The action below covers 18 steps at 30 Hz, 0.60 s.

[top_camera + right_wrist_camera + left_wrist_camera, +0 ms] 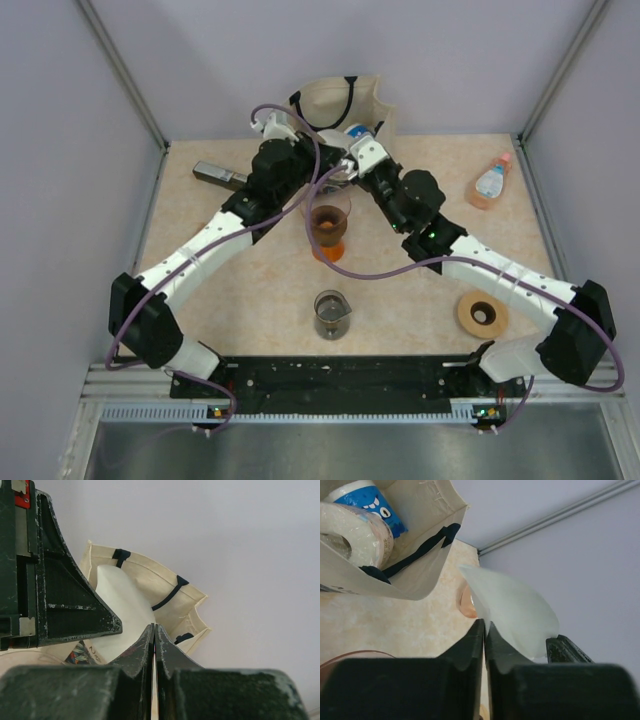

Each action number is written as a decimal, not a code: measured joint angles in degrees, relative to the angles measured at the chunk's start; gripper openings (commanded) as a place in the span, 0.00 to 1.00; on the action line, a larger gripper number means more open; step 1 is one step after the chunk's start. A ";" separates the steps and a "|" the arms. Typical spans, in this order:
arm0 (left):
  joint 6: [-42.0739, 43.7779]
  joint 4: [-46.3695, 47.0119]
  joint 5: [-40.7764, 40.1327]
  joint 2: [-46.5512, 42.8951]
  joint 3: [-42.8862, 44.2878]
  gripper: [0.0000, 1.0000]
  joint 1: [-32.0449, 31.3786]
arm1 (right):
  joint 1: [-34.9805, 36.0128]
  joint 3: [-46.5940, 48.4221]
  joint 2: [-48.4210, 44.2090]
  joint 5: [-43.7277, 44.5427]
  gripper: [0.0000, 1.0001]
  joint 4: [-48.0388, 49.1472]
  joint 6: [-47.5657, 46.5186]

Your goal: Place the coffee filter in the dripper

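Left jaws and right jaws are both clenched on the coffee filter (515, 610), held up in the air betw. them over the far-centre bench (250, 295), w/ the dripper (328, 222) just nearer and below, approx. equally close to both arms.

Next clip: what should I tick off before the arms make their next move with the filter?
1. Left end effector closed on the white paper coffee filter: ok.
2. Right end effector pinching the filter's edge: ok.
3. Filter spread into a cone: cannot tell.
4. Translucent pinkish-brown plastic cone dripper upright, mouth unobstructed: ok.
5. Filter directly above the dripper: not ok; in the overhead view it is held beyond the dripper's far rim.
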 measured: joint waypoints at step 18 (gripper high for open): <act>7.82 -36.61 -8.81 1.55 22.80 0.00 -0.04 | 0.11 -3.26 -6.27 -10.58 0.86 -8.59 18.71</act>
